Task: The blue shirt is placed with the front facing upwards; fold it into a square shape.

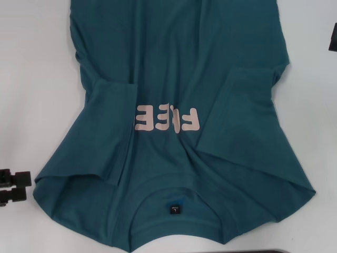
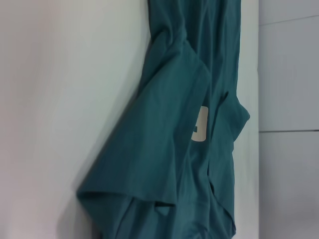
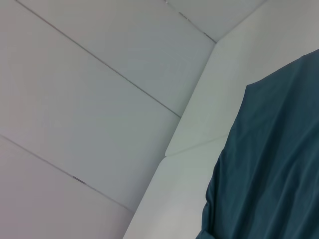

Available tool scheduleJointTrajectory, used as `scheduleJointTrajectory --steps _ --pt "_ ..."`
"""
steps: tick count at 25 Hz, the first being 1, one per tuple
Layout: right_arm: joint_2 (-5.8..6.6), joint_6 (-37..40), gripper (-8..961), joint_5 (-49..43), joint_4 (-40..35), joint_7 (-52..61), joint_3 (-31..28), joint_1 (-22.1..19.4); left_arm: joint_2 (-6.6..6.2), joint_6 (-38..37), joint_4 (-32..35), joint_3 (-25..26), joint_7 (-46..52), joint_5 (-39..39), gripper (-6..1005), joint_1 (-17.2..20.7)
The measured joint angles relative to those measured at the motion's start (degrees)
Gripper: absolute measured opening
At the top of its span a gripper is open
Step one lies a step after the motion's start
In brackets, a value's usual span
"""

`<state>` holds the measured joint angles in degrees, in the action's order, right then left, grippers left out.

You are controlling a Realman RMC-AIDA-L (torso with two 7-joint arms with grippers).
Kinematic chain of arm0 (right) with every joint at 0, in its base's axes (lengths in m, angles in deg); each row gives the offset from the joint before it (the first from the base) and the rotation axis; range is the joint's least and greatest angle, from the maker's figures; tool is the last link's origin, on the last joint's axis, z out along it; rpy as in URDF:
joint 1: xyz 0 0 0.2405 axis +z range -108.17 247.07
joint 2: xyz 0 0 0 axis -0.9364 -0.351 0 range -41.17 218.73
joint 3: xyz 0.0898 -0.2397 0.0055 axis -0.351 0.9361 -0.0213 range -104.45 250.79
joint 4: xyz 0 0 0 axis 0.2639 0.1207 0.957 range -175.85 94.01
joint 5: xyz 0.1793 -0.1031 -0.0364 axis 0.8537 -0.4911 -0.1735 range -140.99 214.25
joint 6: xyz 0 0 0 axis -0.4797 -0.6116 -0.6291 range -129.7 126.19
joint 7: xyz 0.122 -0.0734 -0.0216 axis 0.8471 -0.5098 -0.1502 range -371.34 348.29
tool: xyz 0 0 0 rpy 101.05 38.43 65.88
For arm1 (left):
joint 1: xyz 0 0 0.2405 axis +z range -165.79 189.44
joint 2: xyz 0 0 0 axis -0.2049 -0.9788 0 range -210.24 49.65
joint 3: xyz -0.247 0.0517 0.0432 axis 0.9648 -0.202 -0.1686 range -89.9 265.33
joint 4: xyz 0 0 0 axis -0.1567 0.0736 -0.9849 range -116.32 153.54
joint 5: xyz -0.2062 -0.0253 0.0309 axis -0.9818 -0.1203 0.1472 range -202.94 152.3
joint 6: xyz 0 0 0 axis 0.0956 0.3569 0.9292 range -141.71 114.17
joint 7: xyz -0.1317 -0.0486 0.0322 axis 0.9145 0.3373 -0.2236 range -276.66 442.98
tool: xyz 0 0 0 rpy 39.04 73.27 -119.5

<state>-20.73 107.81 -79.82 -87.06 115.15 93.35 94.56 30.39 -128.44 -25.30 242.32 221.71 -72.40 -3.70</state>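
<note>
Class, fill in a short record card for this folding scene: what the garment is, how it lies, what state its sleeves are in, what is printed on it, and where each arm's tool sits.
garment: blue shirt, short-sleeved
lie: spread front up on the white table, collar nearest the robot
sleeves: both folded inward over the body
print: pale pink letters on the chest
neck label: small, dark, inside the collar
left tool: beside the shirt at the table's left edge, off the cloth
right tool: only a dark part shows at the right edge
fold progress: not yet square

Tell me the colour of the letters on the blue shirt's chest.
Pale pink letters on the dark teal-blue shirt; clearest in the head view.
</note>
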Motion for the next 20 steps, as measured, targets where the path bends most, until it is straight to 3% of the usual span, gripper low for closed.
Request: scheduleJointTrajectory --steps 8,20 --pt "-0.16 -1.0 912 -0.1 0.1 0.0 0.0 -0.3 1.24 5.5 1.0 -0.1 1.9 2.4 631 -0.3" --pt "0.11 -1.3 912 -0.2 0.5 0.0 -0.1 -0.3 1.45 10.1 2.7 -0.5 1.9 5.4 620 -0.9"
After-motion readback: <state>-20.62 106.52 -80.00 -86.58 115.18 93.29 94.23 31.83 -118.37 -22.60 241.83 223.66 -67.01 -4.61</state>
